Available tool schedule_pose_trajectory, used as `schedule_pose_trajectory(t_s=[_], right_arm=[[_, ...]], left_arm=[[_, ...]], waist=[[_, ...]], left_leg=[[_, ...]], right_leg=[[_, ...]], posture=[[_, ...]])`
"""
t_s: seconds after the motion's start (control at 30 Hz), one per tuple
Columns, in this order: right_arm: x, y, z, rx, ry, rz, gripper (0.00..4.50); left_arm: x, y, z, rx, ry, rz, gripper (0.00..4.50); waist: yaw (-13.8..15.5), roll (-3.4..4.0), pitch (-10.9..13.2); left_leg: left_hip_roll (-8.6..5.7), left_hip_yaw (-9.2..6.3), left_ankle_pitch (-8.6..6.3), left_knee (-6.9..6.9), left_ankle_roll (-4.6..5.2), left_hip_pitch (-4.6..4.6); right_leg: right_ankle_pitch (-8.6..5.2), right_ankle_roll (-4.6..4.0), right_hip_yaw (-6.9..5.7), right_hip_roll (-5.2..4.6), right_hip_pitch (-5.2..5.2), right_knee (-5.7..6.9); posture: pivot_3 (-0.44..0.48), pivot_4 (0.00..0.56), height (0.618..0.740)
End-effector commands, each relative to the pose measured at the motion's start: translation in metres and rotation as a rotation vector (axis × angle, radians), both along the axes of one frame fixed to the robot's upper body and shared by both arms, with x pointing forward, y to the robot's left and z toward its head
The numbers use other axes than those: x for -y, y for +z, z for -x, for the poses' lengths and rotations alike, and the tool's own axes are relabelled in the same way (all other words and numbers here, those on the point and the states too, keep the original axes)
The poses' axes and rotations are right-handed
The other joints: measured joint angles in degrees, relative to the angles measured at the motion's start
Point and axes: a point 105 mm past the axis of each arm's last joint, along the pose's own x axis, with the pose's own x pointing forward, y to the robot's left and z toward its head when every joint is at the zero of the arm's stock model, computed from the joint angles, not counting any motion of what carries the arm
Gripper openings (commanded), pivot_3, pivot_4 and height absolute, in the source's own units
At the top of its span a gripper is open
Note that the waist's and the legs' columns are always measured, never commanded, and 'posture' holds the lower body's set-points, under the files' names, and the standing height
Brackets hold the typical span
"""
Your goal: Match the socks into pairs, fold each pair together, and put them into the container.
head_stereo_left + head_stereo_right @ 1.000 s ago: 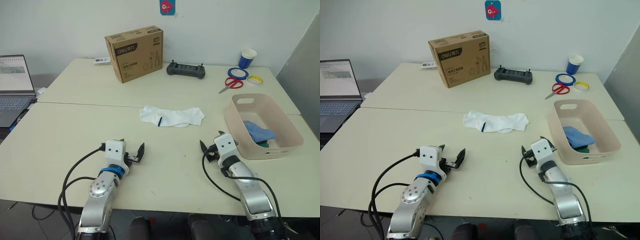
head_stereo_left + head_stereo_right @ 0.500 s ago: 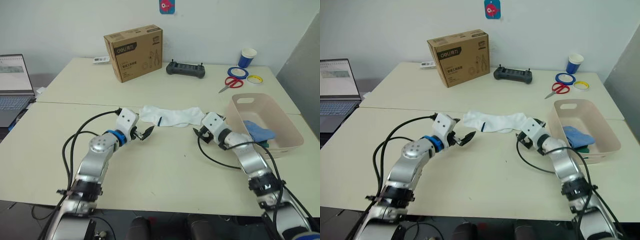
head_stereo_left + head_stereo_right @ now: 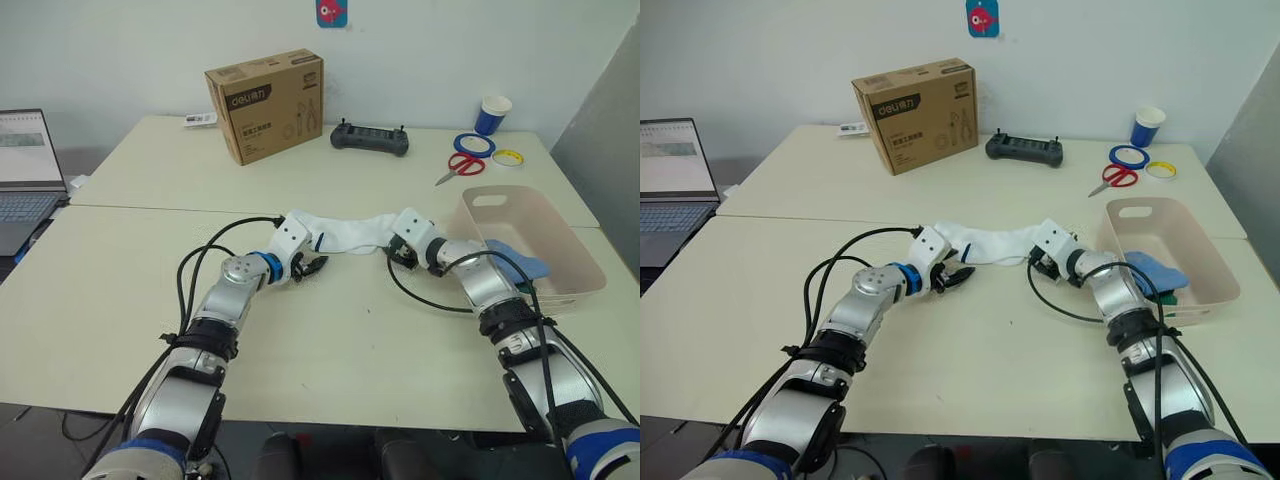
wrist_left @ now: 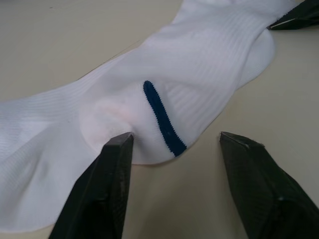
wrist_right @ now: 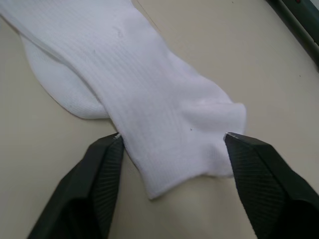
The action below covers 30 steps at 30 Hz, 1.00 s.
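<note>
Straddling white socks (image 3: pixel 350 233), both end effectors wide.

white socks (image 3: pixel 345 232) with a dark blue stripe – pale pink container (image 3: pixel 560 262), light blue sock (image 3: pixel 522 266) inside.

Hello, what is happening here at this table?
A two-armed robot is sorting socks. The white socks lie overlapping on the table. The left claw and the right claw are open, one at each end of them, not yet gripping. A blue sock and a green one lie in the pink container.
</note>
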Motion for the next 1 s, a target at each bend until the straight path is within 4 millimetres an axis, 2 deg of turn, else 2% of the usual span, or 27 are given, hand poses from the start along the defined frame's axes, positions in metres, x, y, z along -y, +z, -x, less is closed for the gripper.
schedule_pose_trajectory(t_s=[0.03,0.2,0.23,0.43,0.53,0.67,0.77,0.87,1.0], right_arm=[[0.006,0.011,-0.004,0.034,-0.007,-0.009,2.15],[0.004,0.007,0.0,0.025,0.018,-0.015,0.41],[0.004,0.007,0.0,0.023,0.021,-0.016,0.08],[0.002,0.014,0.002,0.049,0.031,-0.043,0.03],[-0.003,0.019,0.005,0.059,0.057,-0.056,0.03],[-0.023,0.025,0.033,0.026,0.223,-0.081,0.03],[-0.024,0.024,0.051,0.015,0.281,-0.037,0.03],[-0.022,0.027,0.064,0.028,0.295,-0.014,0.03],[-0.015,0.026,0.088,0.01,0.333,0.025,0.03]], left_arm=[[0.004,0.016,-0.005,0.061,-0.014,0.007,1.67],[0.002,0.016,-0.006,0.068,-0.005,0.014,0.08],[0.002,0.016,-0.006,0.07,-0.005,0.014,0.0],[0.003,0.024,-0.006,0.1,0.005,0.069,0.0],[0.002,0.034,-0.004,0.129,-0.009,0.108,0.0],[-0.005,0.051,0.011,0.199,-0.059,0.129,0.0],[-0.008,0.057,0.026,0.222,-0.104,0.134,0.0],[-0.011,0.045,0.045,0.182,-0.168,0.047,0.0],[-0.009,0.028,0.075,0.078,-0.242,0.013,0.0]], waist=[[0.0,0.0,0.0],[-0.01,0.0,0.0],[-0.01,0.01,0.0],[-0.01,0.01,0.0],[-0.01,0.01,0.0],[0.0,0.01,0.01],[0.01,0.02,0.01],[-0.01,0.03,0.02],[0.01,0.03,0.02]], left_leg=[[0.0,0.0,0.0,0.0,0.0,0.0],[0.0,-0.02,0.0,-0.05,0.0,-0.03],[0.01,-0.02,0.0,-0.05,0.0,-0.03],[0.0,-0.02,0.0,-0.06,0.0,-0.04],[0.0,-0.02,0.0,-0.06,0.0,-0.04],[0.02,-0.05,0.0,-0.1,0.0,-0.06],[0.03,-0.07,-0.01,-0.12,0.0,-0.08],[0.03,-0.07,-0.01,-0.11,0.0,-0.07],[0.04,-0.05,0.0,-0.09,0.0,-0.04]], right_leg=[[0.0,0.01,0.01,0.0,0.0,0.0],[0.0,0.0,0.0,0.0,-0.03,0.0],[0.0,0.0,-0.01,0.0,-0.03,0.0],[0.0,0.0,-0.01,0.0,-0.04,-0.01],[0.0,0.0,-0.01,0.0,-0.04,0.0],[-0.01,0.03,-0.02,0.01,-0.05,-0.03],[-0.03,0.04,-0.03,0.01,-0.07,-0.03],[-0.03,0.04,-0.03,0.0,-0.06,-0.02],[-0.04,0.04,-0.03,0.0,-0.05,-0.01]], posture=[[0.0,0.15,0.74],[0.0,0.15,0.74],[0.0,0.15,0.74],[0.0,0.15,0.74],[0.0,0.15,0.74],[0.0,0.15,0.74],[0.0,0.15,0.74],[0.0,0.15,0.74],[0.0,0.15,0.74]])
